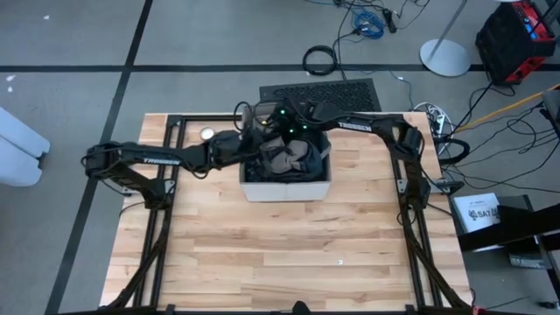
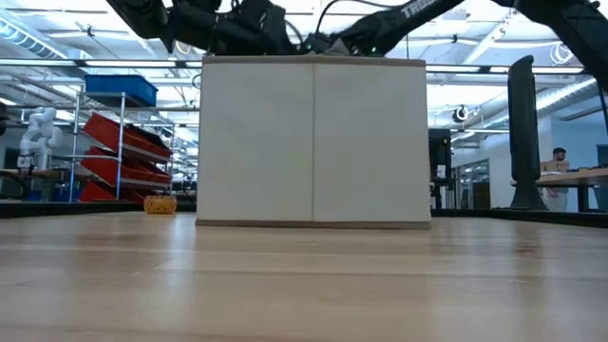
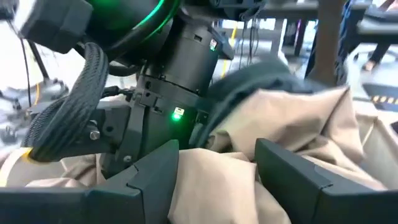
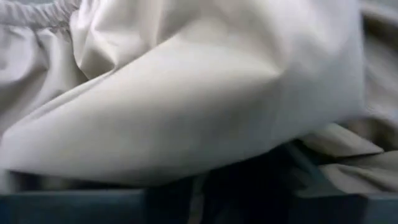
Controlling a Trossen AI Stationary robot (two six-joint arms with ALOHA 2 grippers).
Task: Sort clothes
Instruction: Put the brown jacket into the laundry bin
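Observation:
A light grey square fabric box (image 1: 286, 191) stands on the far middle of the wooden table, and its wall (image 2: 313, 142) fills the low view. Inside lie the clothes, a tan-brown garment (image 1: 278, 163) beside a dark one (image 1: 311, 157). My left gripper (image 3: 217, 180) reaches over the box from the left with its fingers open. The tan garment (image 3: 292, 124) bulges up between and beyond them. My right gripper (image 1: 273, 144) comes from the right and dips into the clothes. Its wrist (image 3: 180, 81) stands close in front of my left gripper. Pale tan cloth (image 4: 186, 93) fills the right wrist view. My left gripper stands open, slanting slightly down over the box, with a bulge of the tan garment (image 3: 211, 174) between its fingers. Whether the fingers touch the cloth, I cannot tell.
A small round yellowish thing (image 1: 206, 134) lies on the table left of the box, also seen in the low view (image 2: 160, 203). Black frame rails (image 1: 157, 219) run along both table sides. Bare wood (image 1: 289, 254) stretches from the box to the near edge.

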